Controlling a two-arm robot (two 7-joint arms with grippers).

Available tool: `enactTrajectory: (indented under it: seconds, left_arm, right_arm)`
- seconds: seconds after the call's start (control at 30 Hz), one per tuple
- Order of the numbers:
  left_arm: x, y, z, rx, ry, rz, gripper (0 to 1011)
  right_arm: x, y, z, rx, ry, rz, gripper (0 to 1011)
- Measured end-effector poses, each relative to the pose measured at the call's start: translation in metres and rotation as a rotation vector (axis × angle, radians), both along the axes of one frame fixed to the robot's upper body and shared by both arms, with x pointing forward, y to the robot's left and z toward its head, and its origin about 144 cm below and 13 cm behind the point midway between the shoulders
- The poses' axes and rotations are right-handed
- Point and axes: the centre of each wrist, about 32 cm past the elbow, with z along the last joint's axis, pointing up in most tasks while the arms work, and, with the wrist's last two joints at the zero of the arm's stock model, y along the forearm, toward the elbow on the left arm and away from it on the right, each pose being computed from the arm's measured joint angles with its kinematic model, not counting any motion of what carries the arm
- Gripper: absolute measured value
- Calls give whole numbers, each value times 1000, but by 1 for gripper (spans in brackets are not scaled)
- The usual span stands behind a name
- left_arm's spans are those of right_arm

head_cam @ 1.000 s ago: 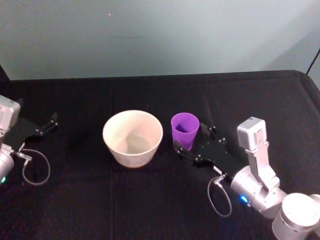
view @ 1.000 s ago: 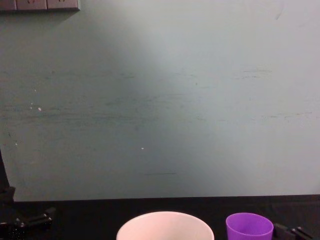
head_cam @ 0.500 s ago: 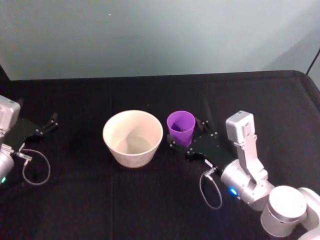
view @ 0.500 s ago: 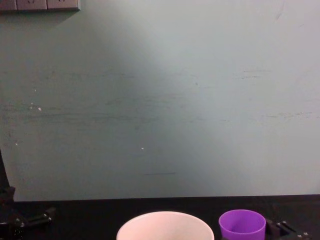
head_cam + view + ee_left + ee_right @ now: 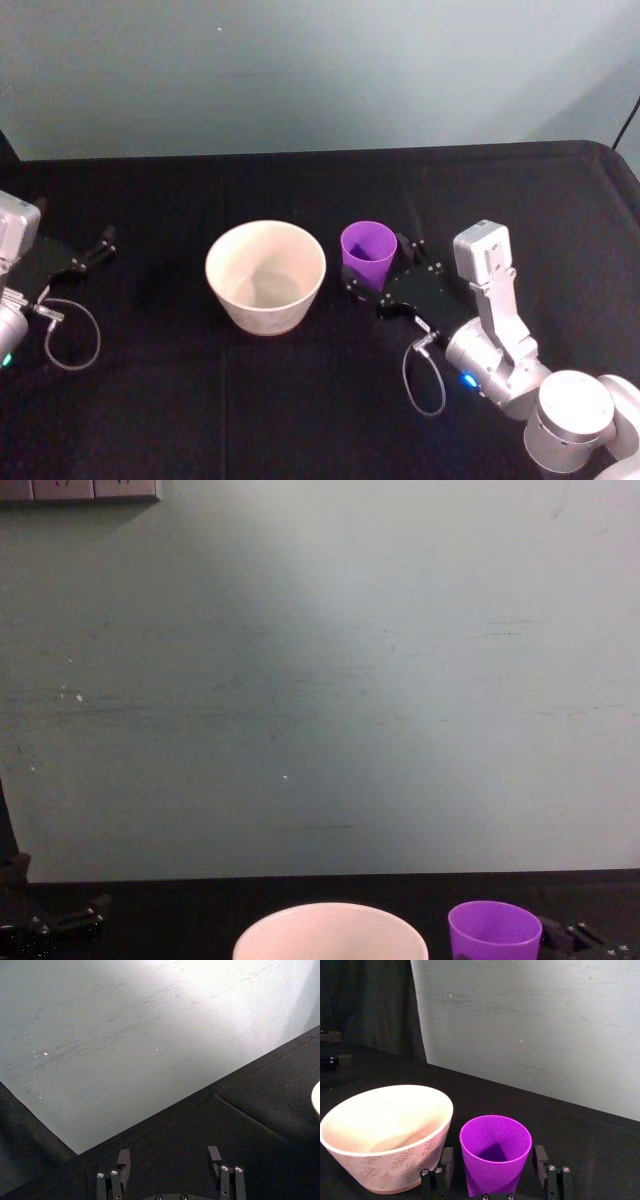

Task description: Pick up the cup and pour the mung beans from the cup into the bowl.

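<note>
Right gripper (image 5: pixel 378 268) is held a little above the black table (image 5: pixel 300 190), fingers (image 5: pixel 445 1161) spread apart, and the purple cup (image 5: pixel 368 248) stands upright right between them. From the right wrist view there is a sliver of space on each side of the cup (image 5: pixel 495 1160), so the gripper straddles it rather than clamps it. The cup's inside lies partly in shadow and I cannot tell what it holds. Just off the gripper's left finger sits the wide pale bowl (image 5: pixel 225 290), upright, with a faint leaf pattern on its wall (image 5: pixel 395 1160); that wall comes very near the finger, the closest thing crowding the gripper. From the chest view, the bowl's rim (image 5: pixel 330 920) and the cup (image 5: pixel 495 935) stand side by side, a narrow gap between them. A cable loop (image 5: pixel 425 375) hangs behind the gripper at its wrist. Far beyond the bowl, well apart from all this, the left gripper (image 5: pixel 98 250) hovers above the table with its fingers (image 5: pixel 123 1157) apart, holding nothing.
</note>
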Motion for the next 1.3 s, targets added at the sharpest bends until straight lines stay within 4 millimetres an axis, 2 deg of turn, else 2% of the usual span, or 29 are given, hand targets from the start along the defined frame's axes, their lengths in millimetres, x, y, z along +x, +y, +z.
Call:
enactTrajectory:
  seconds: [1.3]
  left_arm:
    - [0,0,0,0,0,0,1000]
  right_arm:
    - [15,8,0,-17,-12,-8,1003]
